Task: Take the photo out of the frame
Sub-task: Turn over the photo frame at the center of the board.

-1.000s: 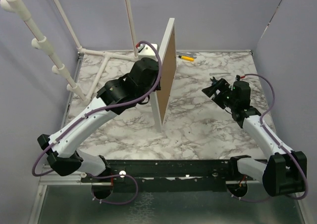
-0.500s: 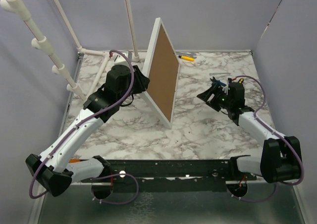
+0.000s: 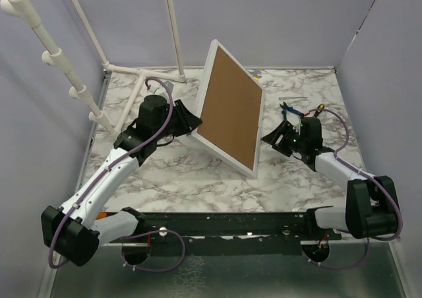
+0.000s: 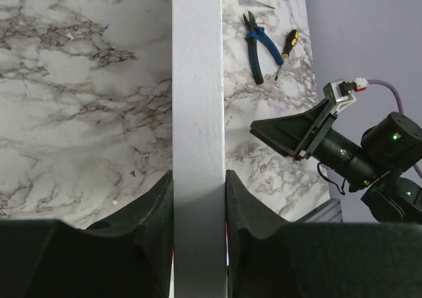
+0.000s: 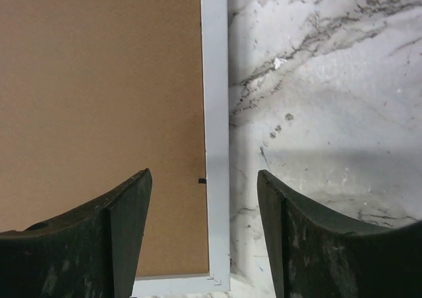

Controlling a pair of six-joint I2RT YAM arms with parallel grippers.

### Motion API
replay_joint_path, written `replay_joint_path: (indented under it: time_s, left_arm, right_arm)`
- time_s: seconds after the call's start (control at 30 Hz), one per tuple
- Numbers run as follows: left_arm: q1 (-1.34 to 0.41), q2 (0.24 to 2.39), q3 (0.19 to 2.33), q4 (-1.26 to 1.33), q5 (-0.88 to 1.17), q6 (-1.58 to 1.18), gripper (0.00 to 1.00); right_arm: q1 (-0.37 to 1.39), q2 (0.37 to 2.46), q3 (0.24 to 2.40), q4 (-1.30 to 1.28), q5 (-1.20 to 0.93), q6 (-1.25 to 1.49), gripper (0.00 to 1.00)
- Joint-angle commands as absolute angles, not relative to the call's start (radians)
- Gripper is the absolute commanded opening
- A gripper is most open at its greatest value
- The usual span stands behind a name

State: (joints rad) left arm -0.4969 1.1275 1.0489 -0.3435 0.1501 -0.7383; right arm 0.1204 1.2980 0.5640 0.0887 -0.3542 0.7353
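The frame (image 3: 210,60) leans tilted over the middle of the table (image 3: 297,173), its brown back (image 5: 99,80) in place, so I judge nothing is removed yet. The left gripper (image 4: 198,192) clamps its left rim. The right gripper (image 5: 204,199), jaws apart and empty, is just short of the right rim. The photo is hidden.

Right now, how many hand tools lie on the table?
At least 4: a yellow-handled tool and a wrench at the back edge, mostly behind the frame, and blue-handled pliers and a yellow-and-black screwdriver, side by side near the far right edge. A thin grey piece beyond them is unclear; the frame may hide more.
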Motion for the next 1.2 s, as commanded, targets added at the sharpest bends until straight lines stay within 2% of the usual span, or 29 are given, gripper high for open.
replay_joint_path:
  time_s: [0.0,0.2,0.6,0.87,1.07,1.17]
  left_arm:
    - [-0.471,1.053,0.931,-0.225,0.277,-0.765,0.00]
    - [-0.442,1.021,0.771,-0.093,0.338,-0.824,0.00]
    - [-0.403,0.979,0.502,0.125,0.335,-0.867,0.00]
    - [-0.401,0.926,0.266,0.372,0.338,-0.978,0.00]
    - [-0.399,0.923,0.172,0.485,0.329,-0.974,0.00]
    - [-0.399,0.932,0.151,0.502,0.317,-0.983,0.00]
  right_arm:
    - [0.117,1.306,0.519,0.104,-0.350,0.704,0.68]
    - [0.117,1.279,0.470,0.130,-0.344,0.719,0.67]
    - [0.117,1.254,0.482,0.072,-0.247,0.707,0.67]
    - [0.117,1.278,0.501,0.074,-0.203,0.703,0.68]
    - [0.117,1.280,0.480,0.113,-0.184,0.713,0.69]
    - [0.117,1.290,0.470,0.135,-0.190,0.713,0.73]
